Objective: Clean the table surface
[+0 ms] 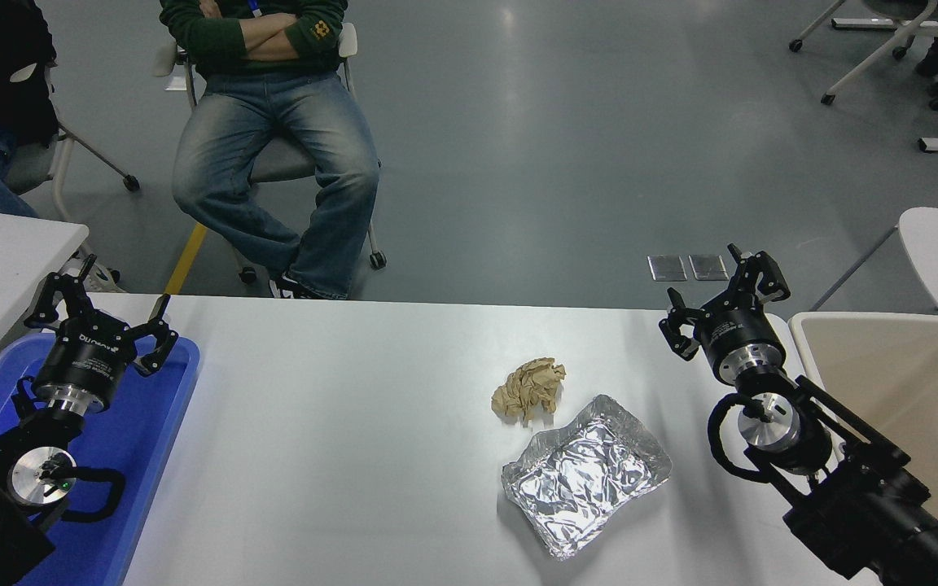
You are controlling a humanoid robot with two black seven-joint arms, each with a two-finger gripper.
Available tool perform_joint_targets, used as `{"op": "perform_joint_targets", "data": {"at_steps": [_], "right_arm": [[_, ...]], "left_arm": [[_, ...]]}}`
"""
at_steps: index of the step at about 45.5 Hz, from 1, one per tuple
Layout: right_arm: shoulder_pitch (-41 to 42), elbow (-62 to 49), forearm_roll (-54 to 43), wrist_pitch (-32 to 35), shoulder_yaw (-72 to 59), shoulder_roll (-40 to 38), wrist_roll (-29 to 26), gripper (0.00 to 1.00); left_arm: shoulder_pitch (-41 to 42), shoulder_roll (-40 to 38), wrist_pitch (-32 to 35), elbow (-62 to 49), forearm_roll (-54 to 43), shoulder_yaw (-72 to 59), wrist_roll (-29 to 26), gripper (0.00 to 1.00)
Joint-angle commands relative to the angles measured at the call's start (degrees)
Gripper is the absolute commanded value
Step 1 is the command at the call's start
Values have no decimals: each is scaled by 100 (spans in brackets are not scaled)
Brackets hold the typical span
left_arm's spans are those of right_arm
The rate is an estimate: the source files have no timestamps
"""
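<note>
The glossy white table surface fills the lower half of the head view. On it, right of centre, lie a crumpled brown paper ball and a crinkled foil wrapper, just in front of the ball. My right gripper is open with nothing in it, raised near the table's far right edge, well right of the paper ball. The left gripper is also open and holds nothing, parked over the blue tray.
A blue tray sits at the table's left end. A beige bin stands beyond the right edge. Smaller white tables show at both sides. People sit on chairs at the far side, top left.
</note>
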Motion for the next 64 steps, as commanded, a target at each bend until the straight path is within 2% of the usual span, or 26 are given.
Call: {"op": "perform_joint_targets", "data": {"at_steps": [1, 12, 22, 47, 64], "right_arm": [[-60, -3, -687, -5, -74, 10, 112, 99], [-122, -11, -1233, -14, -118, 2, 243, 99], [-219, -20, -1919, -49, -381, 2, 648, 99], [-219, -108, -1936, -66, -434, -42, 657, 99], [-148, -47, -1928, -84, -1444, -578, 648, 99]], "left_arm": [[0, 0, 0, 0, 0, 0, 0, 100], [0, 0, 0, 0, 0, 0, 0, 100], [0, 0, 0, 0, 0, 0, 0, 100], [0, 0, 0, 0, 0, 0, 0, 100], [0, 0, 0, 0, 0, 0, 0, 100]]}}
